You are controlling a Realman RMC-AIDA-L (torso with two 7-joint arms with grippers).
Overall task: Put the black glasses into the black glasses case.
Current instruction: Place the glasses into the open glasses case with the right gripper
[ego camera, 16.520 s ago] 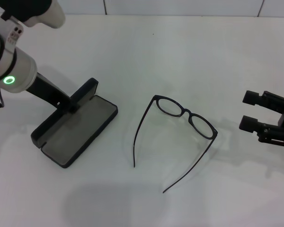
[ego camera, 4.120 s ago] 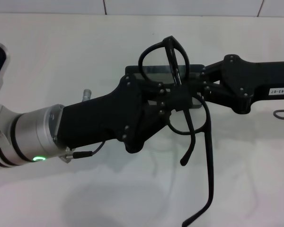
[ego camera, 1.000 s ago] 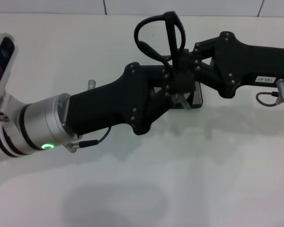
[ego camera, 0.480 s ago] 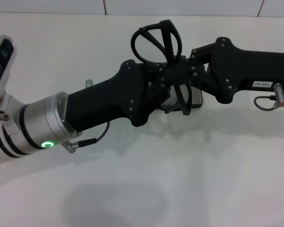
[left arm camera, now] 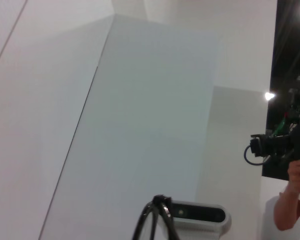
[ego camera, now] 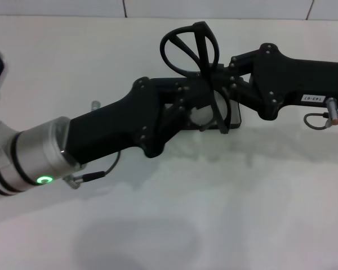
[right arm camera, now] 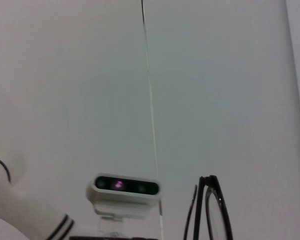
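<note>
left gripper [ego camera: 198, 106] reaches in from 8 o'clock and right gripper [ego camera: 224, 90] from 3 o'clock, both pinching the glasses [ego camera: 190, 48] upright between them, likely to fold the temples. the case [ego camera: 234, 117] lies on the table [ego camera: 225, 208] just beneath, mostly hidden.

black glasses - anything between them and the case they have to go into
Only the grippers themselves. The black glasses are held up in the air where the left gripper and right gripper meet. The black glasses case lies on the table beneath them, mostly hidden behind both grippers. No other object shows between.
</note>
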